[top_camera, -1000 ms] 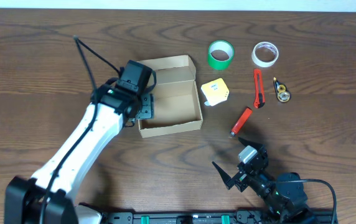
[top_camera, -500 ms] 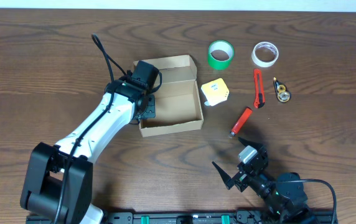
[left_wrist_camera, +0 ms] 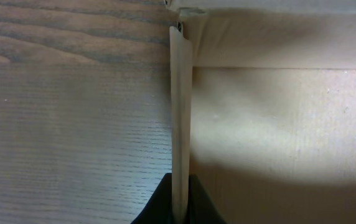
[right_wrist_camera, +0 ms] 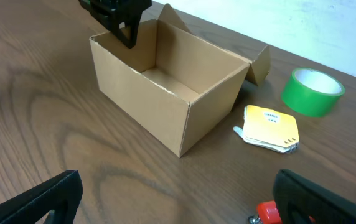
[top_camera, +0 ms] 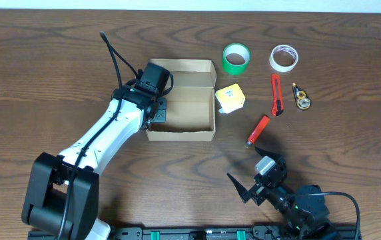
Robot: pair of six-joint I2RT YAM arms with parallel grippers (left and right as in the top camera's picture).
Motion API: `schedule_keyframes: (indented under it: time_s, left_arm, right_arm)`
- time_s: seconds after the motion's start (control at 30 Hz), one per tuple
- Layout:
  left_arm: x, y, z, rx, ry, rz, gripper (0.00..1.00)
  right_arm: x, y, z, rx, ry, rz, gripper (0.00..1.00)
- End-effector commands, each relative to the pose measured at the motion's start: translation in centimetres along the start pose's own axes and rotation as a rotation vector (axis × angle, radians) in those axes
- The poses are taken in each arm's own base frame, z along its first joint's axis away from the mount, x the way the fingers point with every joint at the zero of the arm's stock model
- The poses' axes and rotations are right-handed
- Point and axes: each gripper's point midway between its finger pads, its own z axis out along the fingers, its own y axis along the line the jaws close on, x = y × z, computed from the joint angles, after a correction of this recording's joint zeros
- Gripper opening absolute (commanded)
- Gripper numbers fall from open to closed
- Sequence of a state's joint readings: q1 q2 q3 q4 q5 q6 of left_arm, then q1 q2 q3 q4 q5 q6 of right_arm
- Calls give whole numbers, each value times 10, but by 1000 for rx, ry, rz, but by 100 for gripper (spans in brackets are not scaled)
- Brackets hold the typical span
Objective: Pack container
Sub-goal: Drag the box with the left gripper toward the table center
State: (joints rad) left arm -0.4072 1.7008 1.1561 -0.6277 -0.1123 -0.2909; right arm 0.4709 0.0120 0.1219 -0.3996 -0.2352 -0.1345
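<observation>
The container (top_camera: 180, 135) is a tan cardboard box standing open at mid-table, its flap lid raised at the back. My left gripper (top_camera: 156, 112) is shut on the box's left wall. In the left wrist view that wall (left_wrist_camera: 180, 112) runs upright, pinched between the two dark fingertips of the left gripper (left_wrist_camera: 179, 186). The right wrist view shows the container (right_wrist_camera: 165, 93) with the left gripper (right_wrist_camera: 123, 25) at its far left rim. My right gripper (top_camera: 254, 177) rests near the front edge, open and holding nothing, its jaws wide apart low in its own view (right_wrist_camera: 178, 199).
Right of the box lie a yellow pad (top_camera: 230, 98), a green tape roll (top_camera: 236, 59), a white tape roll (top_camera: 284, 58), a red utility knife (top_camera: 276, 94), a red pen-like tool (top_camera: 258, 130) and a small yellow-black item (top_camera: 302, 98).
The left gripper has closed on the box's left wall. The box has turned from a slight tilt to square with the table edge. The right arm has not moved.
</observation>
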Motion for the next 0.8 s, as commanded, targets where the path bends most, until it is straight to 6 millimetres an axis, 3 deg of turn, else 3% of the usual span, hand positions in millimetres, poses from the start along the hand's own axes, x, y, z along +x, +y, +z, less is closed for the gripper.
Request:
schedule_keyframes:
  time_s: [0.0,0.17,0.4,0.47,0.5,0.57,0.6,0.7,0.77]
  left_arm:
    - [-3,10,0,-29,-10,-36,6]
    - [-7,21,2,-34,-11,-95,6]
    - [-9,21,3,-9,-9,-109,9]
    - [-9,21,3,-8,-12,-110,20]
    - [-10,20,3,-7,-15,-110,31]
    - [-11,20,3,-6,-18,-110,75]
    - [-11,20,2,-5,-20,-111,85]
    - [-15,20,-2,-2,-29,-111,98]
    - [-20,20,-15,2,-40,-106,95]
  right_arm:
    - [0,2,0,-8,-3,12,99]
    - [0,2,0,-8,-3,12,99]
    - [0,2,0,-8,-3,12,99]
    - [0,2,0,-9,-3,11,99]
    - [0,2,0,-8,-3,12,99]
    - [0,2,0,-8,-3,11,99]
    - [0,2,0,-8,-3,12,99]
    - [0,2,0,-8,-3,11,99]
    - [0,2,0,-8,-3,11,99]
